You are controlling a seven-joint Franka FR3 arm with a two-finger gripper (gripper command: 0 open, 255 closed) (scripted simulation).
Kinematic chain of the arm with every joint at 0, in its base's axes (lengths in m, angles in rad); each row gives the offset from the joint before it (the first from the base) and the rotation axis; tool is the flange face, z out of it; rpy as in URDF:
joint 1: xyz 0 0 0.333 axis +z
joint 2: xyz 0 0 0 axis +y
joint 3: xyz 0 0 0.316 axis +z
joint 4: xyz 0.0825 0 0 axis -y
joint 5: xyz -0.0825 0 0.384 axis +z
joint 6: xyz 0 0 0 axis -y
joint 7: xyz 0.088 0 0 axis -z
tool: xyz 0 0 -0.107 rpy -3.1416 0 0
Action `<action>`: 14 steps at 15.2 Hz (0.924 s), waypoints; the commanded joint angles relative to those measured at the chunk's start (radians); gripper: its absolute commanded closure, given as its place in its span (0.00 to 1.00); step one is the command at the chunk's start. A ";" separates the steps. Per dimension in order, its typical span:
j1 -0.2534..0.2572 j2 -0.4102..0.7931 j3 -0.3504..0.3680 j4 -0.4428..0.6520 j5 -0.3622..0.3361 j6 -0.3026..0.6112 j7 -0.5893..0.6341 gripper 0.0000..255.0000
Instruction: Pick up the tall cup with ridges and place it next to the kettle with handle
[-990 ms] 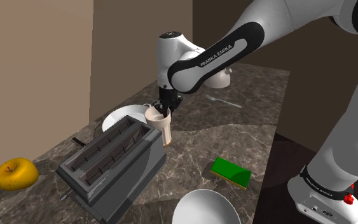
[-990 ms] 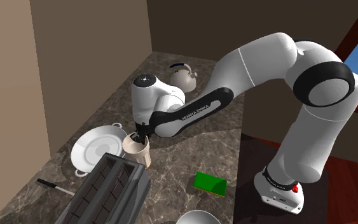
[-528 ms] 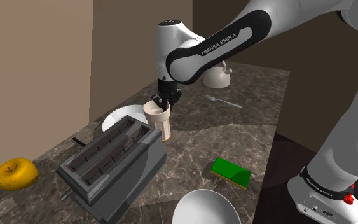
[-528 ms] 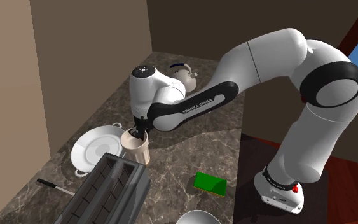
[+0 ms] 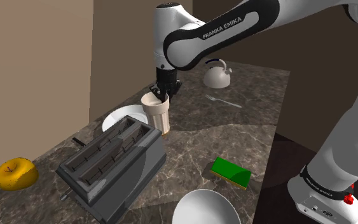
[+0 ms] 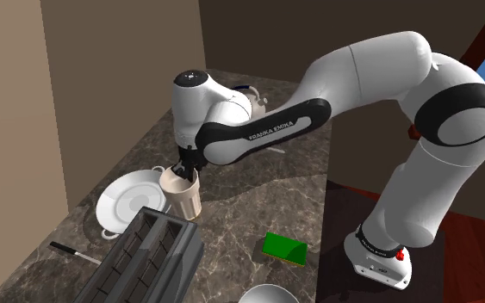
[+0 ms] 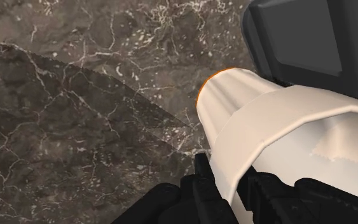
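Observation:
The tall ridged cup (image 5: 157,114), cream with an orange base, hangs beside the toaster with my gripper (image 5: 162,91) shut on its rim from above. In the second exterior view the cup (image 6: 185,195) sits under the gripper (image 6: 184,170), just above the counter. The wrist view looks down the cup (image 7: 260,121), with one black finger outside its wall and one inside. The white kettle with a handle (image 5: 216,75) stands at the far end of the counter, well beyond the cup. In the second exterior view the arm partly hides the kettle (image 6: 258,97).
A grey toaster (image 5: 110,162) stands close beside the cup, and a white plate (image 5: 120,117) lies behind it. A fork (image 5: 223,100) lies near the kettle. A green sponge (image 5: 231,172), a white bowl (image 5: 206,207), a yellow apple (image 5: 15,173) and a knife (image 5: 79,141) lie nearer the camera.
The arm has risen, and the cup has gone up with it off the counter, now hanging more upright. Nothing else has moved.

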 commanded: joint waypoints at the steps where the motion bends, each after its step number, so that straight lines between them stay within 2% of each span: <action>1: 0.000 -0.008 0.001 0.022 0.005 -0.029 -0.003 1.00; 14: -0.001 -0.036 0.001 0.166 0.020 -0.198 -0.016 1.00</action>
